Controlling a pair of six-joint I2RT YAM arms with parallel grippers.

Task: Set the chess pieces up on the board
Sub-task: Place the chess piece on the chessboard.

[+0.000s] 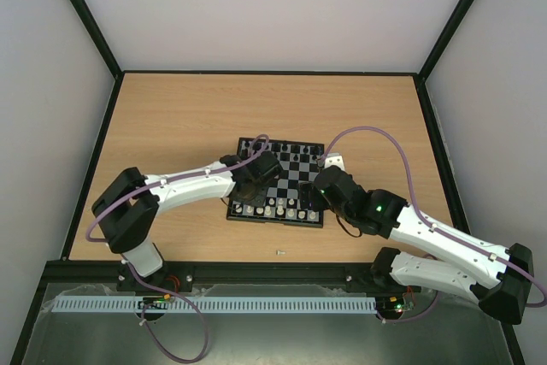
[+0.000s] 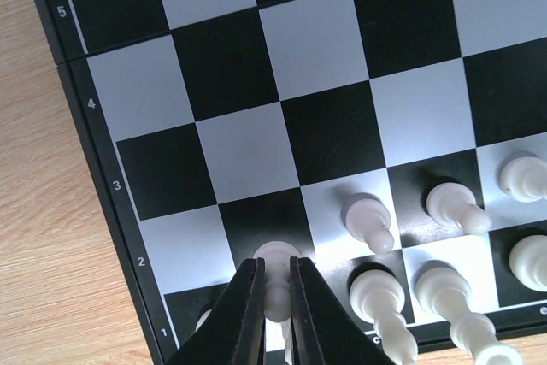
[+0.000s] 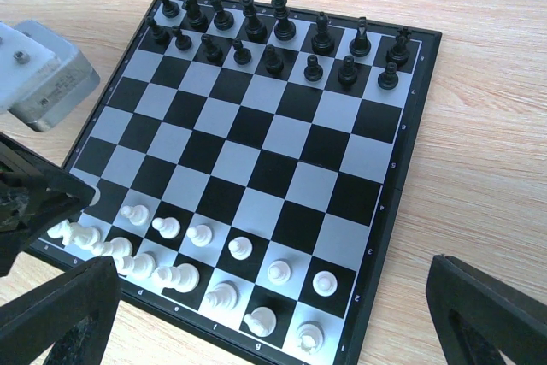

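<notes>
Nearly done. The board (image 3: 256,164) lies mid-table (image 1: 171,117), just ahead of both arms.

- 12 o'clock end: black pieces (image 3: 272,57) stand in two full ranks, sixteen counted from the right wrist view. Nothing left to do there.
- 6 o'clock end: white pieces (image 3: 198,232) fill the back rank as far as can be seen. Six pawns stand free in the second rank.
- Left gripper (image 2: 275,275) is over the board's 7 o'clock corner, fingers pinched tight on a white pawn (image 2: 278,252) that stands upright on the dark b-file square of rank two. Looks placed but not yet let go.
- The second-rank square at 9 o'clock of that pawn is bare.
- A small pale object (image 1: 280,252) lies on the table at 6 o'clock of the board, well apart from it. Too small to tell, but probably the last pawn.
- Right gripper (image 3: 272,297) hangs over the board's 4 o'clock side, spread wide and empty.

Left to do, by my reckoning: release, fetch the stray, fill the bare square.
</notes>
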